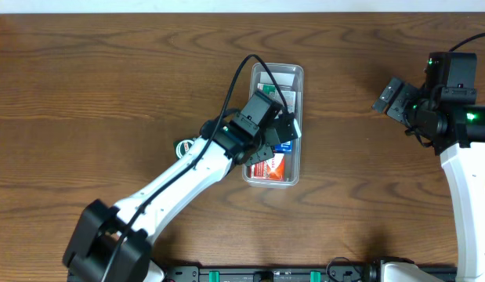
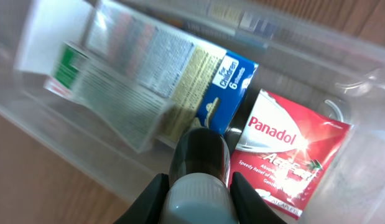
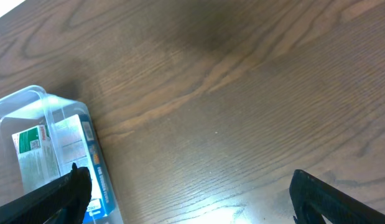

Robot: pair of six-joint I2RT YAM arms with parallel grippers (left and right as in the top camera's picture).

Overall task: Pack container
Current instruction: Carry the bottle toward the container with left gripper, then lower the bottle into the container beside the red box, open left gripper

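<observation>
The container [image 1: 276,68] is a clear plastic tub in the middle of the table, also seen in the left wrist view [image 2: 68,140] and the right wrist view [image 3: 30,99]. Inside lie a red Panadol box [image 2: 285,149], a blue box [image 2: 226,87] and a white and green box [image 2: 86,74]. My left gripper [image 2: 198,180] is shut on a dark bottle with a white cap [image 2: 201,158], held over the tub's middle beside the red box [image 1: 272,166]. From overhead the left gripper [image 1: 262,145] hides the bottle. My right gripper [image 1: 391,98] hangs open and holds nothing, far right of the tub.
A small green and white item [image 1: 182,146] lies on the wooden table [image 1: 109,94] left of the tub, partly under the left arm. Bare wood lies under the right gripper [image 3: 192,199].
</observation>
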